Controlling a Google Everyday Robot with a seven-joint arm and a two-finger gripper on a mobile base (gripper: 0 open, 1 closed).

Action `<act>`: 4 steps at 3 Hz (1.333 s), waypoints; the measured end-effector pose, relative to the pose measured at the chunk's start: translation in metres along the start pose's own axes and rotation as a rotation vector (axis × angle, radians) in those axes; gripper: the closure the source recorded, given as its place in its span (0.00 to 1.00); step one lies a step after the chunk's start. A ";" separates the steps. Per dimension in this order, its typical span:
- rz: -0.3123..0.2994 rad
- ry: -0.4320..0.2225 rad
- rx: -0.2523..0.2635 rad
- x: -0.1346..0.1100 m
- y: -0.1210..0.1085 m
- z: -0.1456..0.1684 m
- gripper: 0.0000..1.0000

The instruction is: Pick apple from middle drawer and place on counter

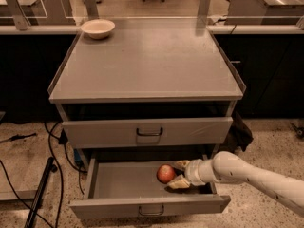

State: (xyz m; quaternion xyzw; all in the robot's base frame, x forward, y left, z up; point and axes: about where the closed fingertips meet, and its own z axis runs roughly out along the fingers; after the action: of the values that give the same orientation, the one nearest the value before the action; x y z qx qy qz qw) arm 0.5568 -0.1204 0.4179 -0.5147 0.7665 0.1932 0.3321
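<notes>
The apple (pixel 165 173), small and red-orange, lies on the floor of the open middle drawer (pixel 118 182), right of its centre. My gripper (pixel 175 175) reaches into the drawer from the right on a white arm. It is open, with one finger (pixel 181 165) behind the apple's right side and the other in front, close to the fruit. The counter (pixel 147 61) is the flat grey cabinet top above.
A cream bowl (pixel 98 28) sits at the counter's back left corner. The taller-fronted drawer (pixel 147 131) above the open one is shut. Cables and a dark pole (pixel 40 194) lie on the floor at the left. Benches with clear panels stand behind.
</notes>
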 end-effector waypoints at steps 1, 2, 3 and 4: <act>0.003 -0.024 -0.007 -0.002 -0.002 0.017 0.40; 0.010 -0.044 -0.019 -0.003 -0.003 0.034 0.40; 0.019 -0.060 -0.046 -0.003 0.000 0.059 0.39; 0.023 -0.065 -0.063 -0.002 0.003 0.073 0.39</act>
State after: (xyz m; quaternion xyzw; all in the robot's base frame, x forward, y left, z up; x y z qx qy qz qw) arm 0.5778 -0.0709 0.3678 -0.5096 0.7546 0.2377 0.3382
